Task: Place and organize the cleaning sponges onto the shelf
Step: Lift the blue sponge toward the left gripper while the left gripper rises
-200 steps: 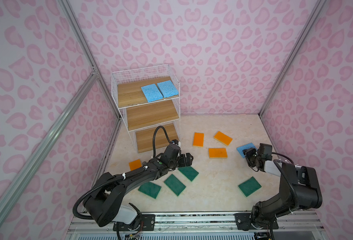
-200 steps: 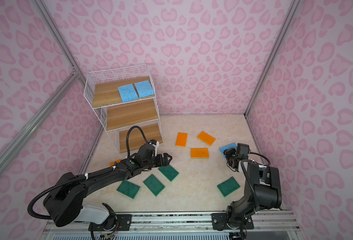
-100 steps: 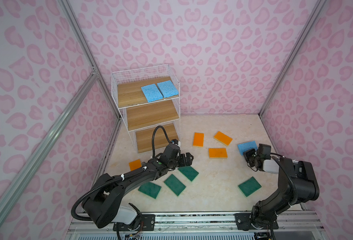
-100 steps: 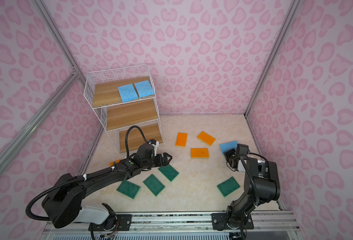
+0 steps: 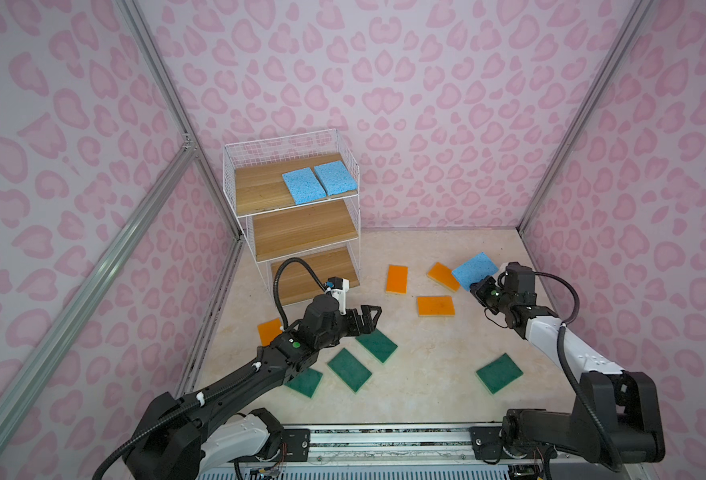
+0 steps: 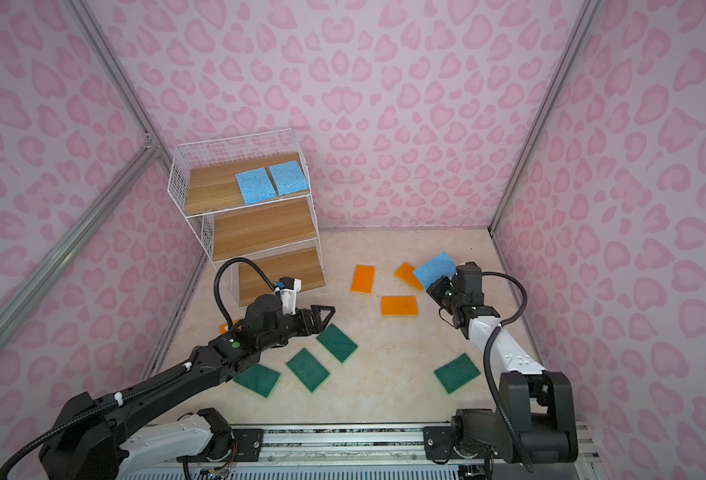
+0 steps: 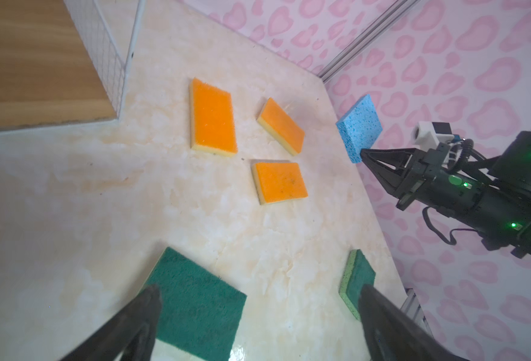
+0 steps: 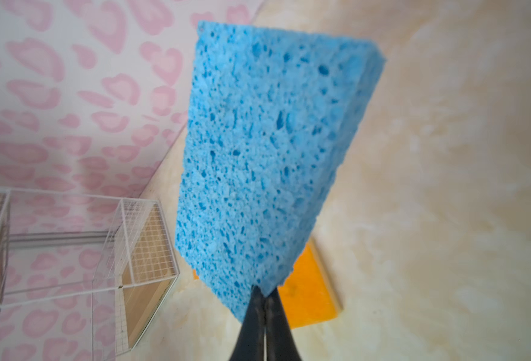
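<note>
The bench fills the lower middle of both top views. The shelf stands at its far left corner, left of centre in the frame, and its middle and bottom boards are bare.

My left tool hangs at centre frame, spread wide and holding nothing, over the bench near the green sponges. My right tool, right of centre, is pinched tight on a corner of a blue sponge, which is tilted and clear of the bench.

Two more blue sponges lie side by side on the right half of the top board.

Of the four green sponges, three lie by my left arm and one lies at lower right.

Three orange sponges sit mid-frame between the tools. A fourth lies left of my left arm.
</note>
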Action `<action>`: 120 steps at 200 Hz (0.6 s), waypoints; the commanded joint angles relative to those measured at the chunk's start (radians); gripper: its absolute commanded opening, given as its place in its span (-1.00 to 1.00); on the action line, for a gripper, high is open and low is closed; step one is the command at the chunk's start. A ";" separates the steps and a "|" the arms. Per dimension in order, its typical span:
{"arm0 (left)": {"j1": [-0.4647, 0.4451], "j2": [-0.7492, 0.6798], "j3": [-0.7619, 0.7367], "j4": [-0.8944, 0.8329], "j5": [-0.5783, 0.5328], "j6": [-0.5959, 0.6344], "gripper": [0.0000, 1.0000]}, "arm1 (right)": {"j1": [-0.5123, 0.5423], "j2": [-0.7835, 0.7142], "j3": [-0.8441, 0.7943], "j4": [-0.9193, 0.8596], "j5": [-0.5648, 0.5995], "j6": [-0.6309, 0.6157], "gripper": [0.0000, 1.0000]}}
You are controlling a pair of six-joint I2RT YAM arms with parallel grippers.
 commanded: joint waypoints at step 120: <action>-0.054 -0.246 -0.058 0.349 -0.330 -0.323 0.34 | 0.595 0.165 0.662 -0.239 0.128 -0.087 -1.00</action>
